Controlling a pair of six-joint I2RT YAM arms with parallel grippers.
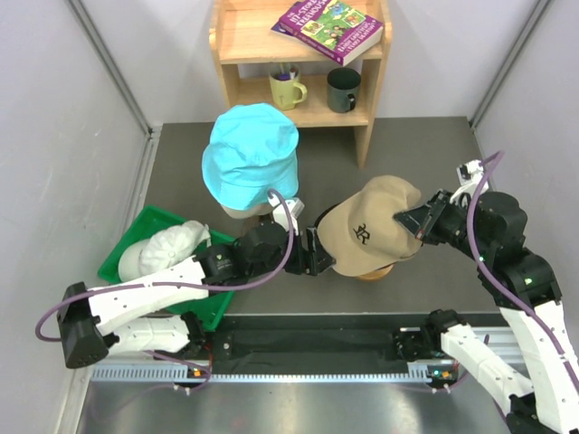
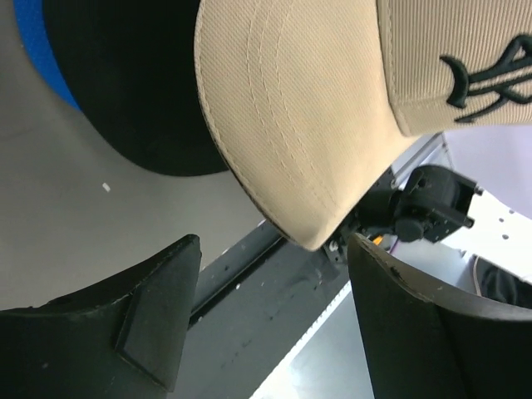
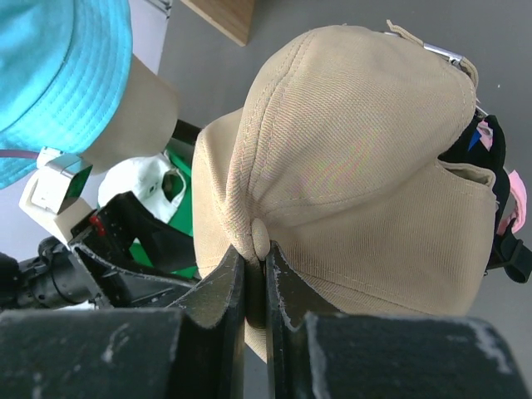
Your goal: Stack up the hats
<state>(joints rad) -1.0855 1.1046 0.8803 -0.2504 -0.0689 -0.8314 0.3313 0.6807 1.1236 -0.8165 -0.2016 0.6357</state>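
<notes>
Pinching crown fold of tan cap (image 1: 375,226): right end effector (image 3: 256,274) | left end effector (image 2: 273,243): spread under brim | cap: over black cap (image 2: 141,83), mid-tabletop (image 1: 425,145) | risk: a brim tug against that crown pinch could skew it off.

A tan cap (image 1: 375,226) with a dark front logo is set topmost on a stack, brim toward near left; a black cap (image 2: 141,83), blue cap (image 2: 35,41) and pink cap (image 3: 514,208) are seen beneath. A cyan bucket hat (image 1: 249,154) is perched upright at far left. A white cap (image 1: 163,251) is laid in a green bin (image 1: 122,242).
</notes>
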